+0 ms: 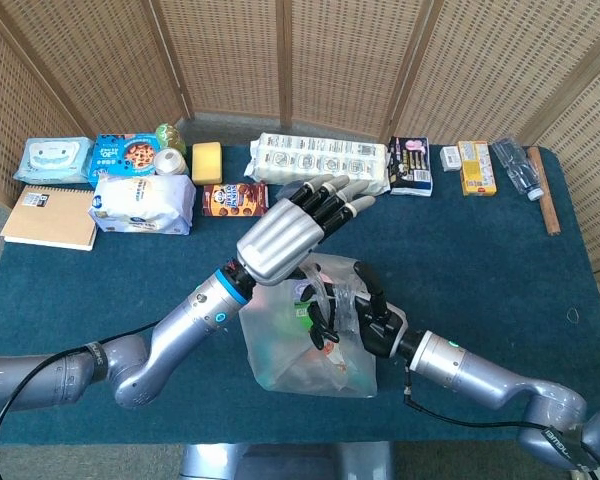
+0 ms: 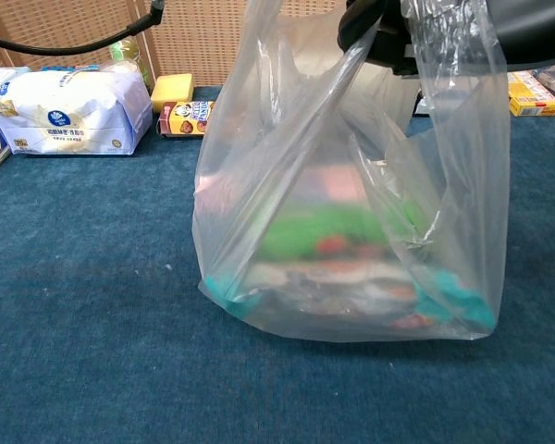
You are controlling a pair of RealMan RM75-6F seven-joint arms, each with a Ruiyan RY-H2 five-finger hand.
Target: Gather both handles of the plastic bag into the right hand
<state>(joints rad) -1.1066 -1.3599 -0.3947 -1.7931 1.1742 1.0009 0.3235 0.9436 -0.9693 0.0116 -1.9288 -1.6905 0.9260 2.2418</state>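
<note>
Blue tablecloth (image 1: 480,260) bears the plastic bag (image 2: 351,240) (handles in right hand (image 1: 365,318)); left hand (image 1: 290,235) spread wide above.

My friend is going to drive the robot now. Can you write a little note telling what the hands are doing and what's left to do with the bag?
Right hand: grips the handles at the top of the plastic bag, holding them up.
Left hand: above the bag with its fingers stretched out, holding nothing.
Bag: sits on the blue table, full of groceries.
Done: the bag's top hangs from the right hand.
Left: I cannot tell whether both handles are truly in that hand. Check this, then tuck in any loose handle.
</note>
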